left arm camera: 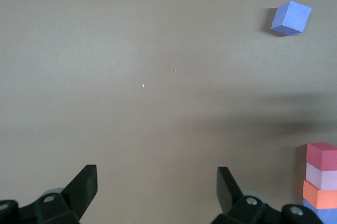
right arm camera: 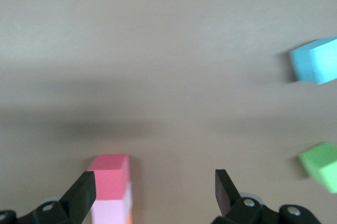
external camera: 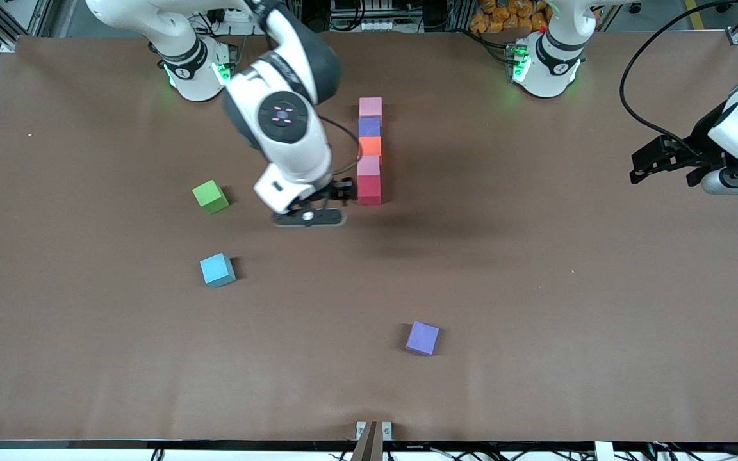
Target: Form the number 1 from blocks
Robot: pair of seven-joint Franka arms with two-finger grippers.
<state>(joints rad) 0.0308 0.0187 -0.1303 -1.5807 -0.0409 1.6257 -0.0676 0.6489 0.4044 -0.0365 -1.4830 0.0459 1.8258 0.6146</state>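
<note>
Five blocks lie in a touching line running away from the front camera: pink [external camera: 370, 107], purple [external camera: 369, 127], orange [external camera: 370, 146], pink [external camera: 369, 166] and, nearest the camera, red [external camera: 369, 189] [right arm camera: 109, 176]. Three blocks lie loose: green [external camera: 211, 196] [right arm camera: 321, 165], light blue [external camera: 217, 269] [right arm camera: 315, 60] and purple [external camera: 422, 337] [left arm camera: 291, 18]. My right gripper [external camera: 342, 192] [right arm camera: 155, 190] hangs open and empty just beside the red block, toward the right arm's end. My left gripper [external camera: 638, 165] [left arm camera: 157, 190] waits open and empty over the table's left arm end.
The brown table [external camera: 535, 288] stretches wide and bare around the blocks. The right arm's forearm [external camera: 286, 121] hangs over the table between the green block and the line. A small bracket [external camera: 373, 430] sits at the table's front edge.
</note>
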